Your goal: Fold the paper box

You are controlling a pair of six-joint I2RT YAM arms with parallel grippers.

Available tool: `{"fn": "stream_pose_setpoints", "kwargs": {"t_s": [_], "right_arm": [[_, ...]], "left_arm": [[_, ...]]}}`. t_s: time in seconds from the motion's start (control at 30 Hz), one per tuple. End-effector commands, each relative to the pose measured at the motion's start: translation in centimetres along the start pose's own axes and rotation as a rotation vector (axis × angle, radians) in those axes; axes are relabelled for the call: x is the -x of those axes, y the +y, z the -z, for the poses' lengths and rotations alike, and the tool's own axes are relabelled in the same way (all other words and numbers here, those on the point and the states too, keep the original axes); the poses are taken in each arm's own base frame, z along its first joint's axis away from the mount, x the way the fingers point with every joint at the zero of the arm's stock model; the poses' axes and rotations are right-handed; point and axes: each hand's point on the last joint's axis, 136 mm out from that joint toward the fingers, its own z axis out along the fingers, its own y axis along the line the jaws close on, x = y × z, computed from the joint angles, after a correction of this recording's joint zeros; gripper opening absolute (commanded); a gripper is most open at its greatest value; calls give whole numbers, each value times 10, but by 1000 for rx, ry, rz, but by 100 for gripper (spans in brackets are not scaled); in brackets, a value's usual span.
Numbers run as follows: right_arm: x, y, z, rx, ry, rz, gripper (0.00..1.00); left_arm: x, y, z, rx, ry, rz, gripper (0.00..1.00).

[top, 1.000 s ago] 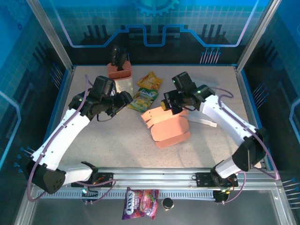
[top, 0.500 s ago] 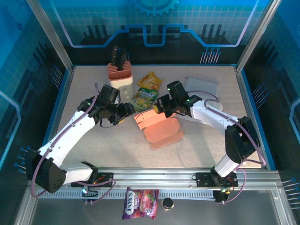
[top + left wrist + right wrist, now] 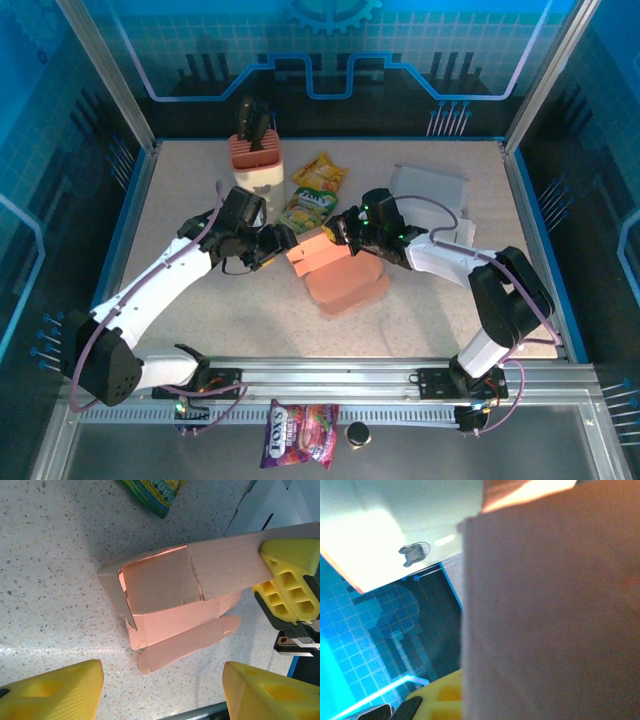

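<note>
Speckled table [image 3: 200, 320]: paper box [image 3: 345, 282] at right end effector [image 3: 346, 230], probably clamped

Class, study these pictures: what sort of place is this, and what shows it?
Probably a robotics lab test cell: a left arm and right arm bolted to a metal rail, blue panel walls enclosing a speckled table, and props like a pink paper box and snack bags.

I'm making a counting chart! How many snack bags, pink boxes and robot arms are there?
Snack bags: 3 (yellow bag, green-yellow bag, purple bag)
Pink paper box: 1
Robot arms: 2 (left arm, right arm)
Total: 6
</note>
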Motion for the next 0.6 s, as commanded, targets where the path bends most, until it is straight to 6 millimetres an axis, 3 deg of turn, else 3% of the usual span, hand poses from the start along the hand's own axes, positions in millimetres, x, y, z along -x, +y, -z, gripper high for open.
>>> {"fn": "stream_pose_setpoints", "kwargs": {"t_s": [0.0, 0.23, 0.57], "right_arm": [[7, 14, -2, 97, 1, 99, 0], [9, -12, -4, 78, 10, 79, 0], [11, -14, -5, 67, 21, 61, 0]], "left_arm": [[-3, 1, -9, -5, 19, -43, 64], [6, 8, -9, 56, -10, -199, 51], [9, 22, -19, 133, -19, -280, 57]]}}
